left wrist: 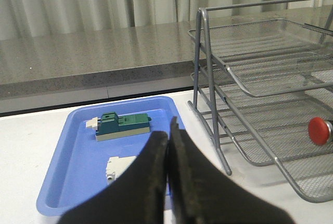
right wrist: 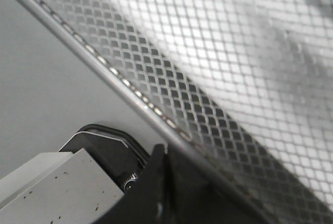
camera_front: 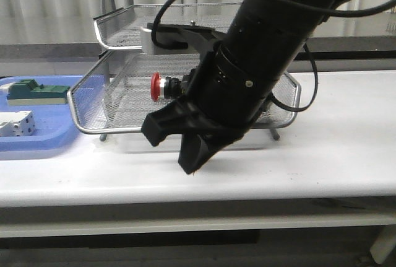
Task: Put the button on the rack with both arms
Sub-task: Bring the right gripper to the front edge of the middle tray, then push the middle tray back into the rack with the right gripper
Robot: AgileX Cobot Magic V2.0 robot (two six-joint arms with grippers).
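Front view: the button (camera_front: 162, 86) already lies in the lowest tray of the rack (camera_front: 93, 103), red head toward the tray's left side, and nothing of mine grips it. I judge the placing done, with the pulled-out tray still to be pushed back in. A big arm (camera_front: 260, 62) crosses the tray's front, its end effector (camera_front: 176, 143) hanging beyond the tray's front rim above the surface (camera_front: 322, 149), toward the surface's front edge. Which arm it is, and whether it is apart or together, I cannot tell here. At the surface's left end sits a blue tray (camera_front: 37, 143) with a green block (camera_front: 36, 91) and a white part (camera_front: 15, 123).

Left wrist view: my left end effector (left wrist: 169, 151) is together and carries nothing. Past it lie the blue tray and its two parts; the rack stands beside that tray, the button's red head showing in the low tier. There is open surface between tray and rack legs for backing away.

Right wrist view: my right end effector (right wrist: 165, 161) is together, close against the mesh and a tray's wire rim. That rim is the edge to mind; I would draw away from it before swinging sideways.
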